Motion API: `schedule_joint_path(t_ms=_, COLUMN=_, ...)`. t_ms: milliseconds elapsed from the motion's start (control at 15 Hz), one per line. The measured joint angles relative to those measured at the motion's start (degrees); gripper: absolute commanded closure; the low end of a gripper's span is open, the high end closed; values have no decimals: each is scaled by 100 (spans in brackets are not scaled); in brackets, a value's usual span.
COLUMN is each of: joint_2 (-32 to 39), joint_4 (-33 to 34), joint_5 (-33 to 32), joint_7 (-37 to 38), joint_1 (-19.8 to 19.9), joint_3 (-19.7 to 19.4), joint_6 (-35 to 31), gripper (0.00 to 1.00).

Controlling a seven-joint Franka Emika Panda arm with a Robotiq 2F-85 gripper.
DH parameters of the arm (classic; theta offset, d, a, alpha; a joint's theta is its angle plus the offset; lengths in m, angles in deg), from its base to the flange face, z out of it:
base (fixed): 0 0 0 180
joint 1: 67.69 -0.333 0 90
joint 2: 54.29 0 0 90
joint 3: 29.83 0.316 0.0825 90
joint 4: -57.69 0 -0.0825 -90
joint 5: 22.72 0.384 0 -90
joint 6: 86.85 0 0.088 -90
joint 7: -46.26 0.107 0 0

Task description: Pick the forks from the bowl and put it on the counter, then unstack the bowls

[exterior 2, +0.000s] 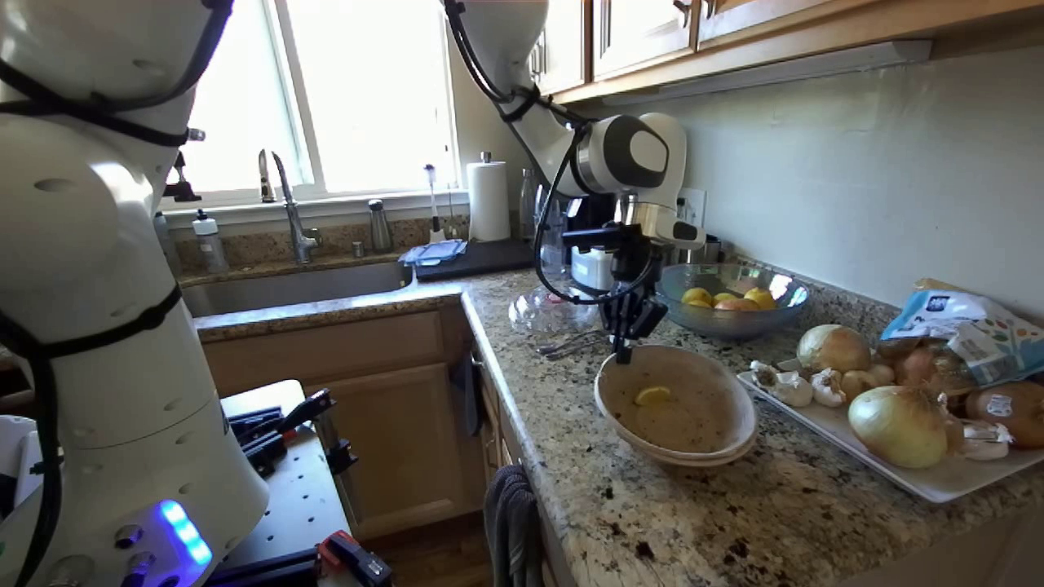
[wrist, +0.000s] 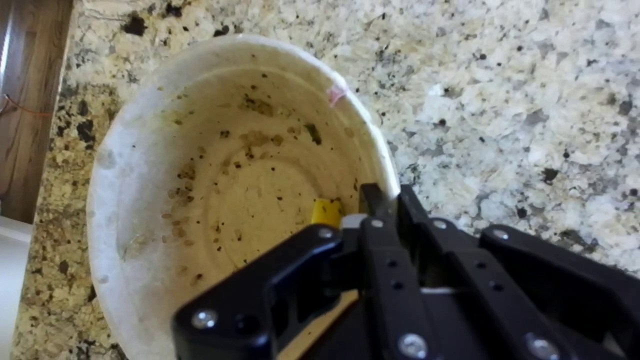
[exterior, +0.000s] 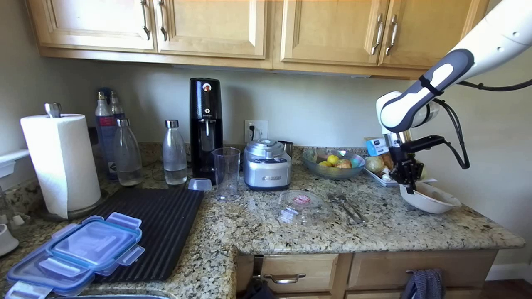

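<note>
End effector [wrist: 390, 192] pinches round, food-flecked bowl [wrist: 265, 195]; slim metal forks [exterior: 349, 211] lie on speckled granite counter [exterior: 390, 233]

Bright daylight, blown-out window [exterior 2: 367, 90], soft shadows

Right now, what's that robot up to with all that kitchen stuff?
The robot's gripper is pinching the upper bowl by its rim. That dirty bowl, with a yellow piece in it, sits nested in the lower bowl. The forks already lie on the counter, so pulling the two bowls apart is probably next.
</note>
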Motion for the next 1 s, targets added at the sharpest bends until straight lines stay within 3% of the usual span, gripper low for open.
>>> schedule_joint_path(t_ms=133, joint_2=0, joint_4=21, joint_5=6, joint_7=-132, joint_1=4, joint_3=15, joint_6=48, gripper=48)
schedule_joint_path(t_ms=200, joint_2=0, joint_4=29, joint_5=7, joint_7=-188, joint_1=4, joint_3=23, joint_6=74, gripper=49)
schedule_joint_path(t_ms=267, joint_2=0, joint_4=36, joint_5=7, joint_7=-231, joint_1=4, joint_3=32, joint_6=99, gripper=59)
schedule_joint_path(t_ms=800, joint_2=5, joint_4=50, joint_5=11, joint_7=-542, joint_1=27, joint_3=101, joint_6=261, gripper=46)
schedule_joint_path(t_ms=1000, joint_2=26, joint_4=47, joint_5=20, joint_7=-609, joint_1=46, joint_3=146, joint_6=402, gripper=51)
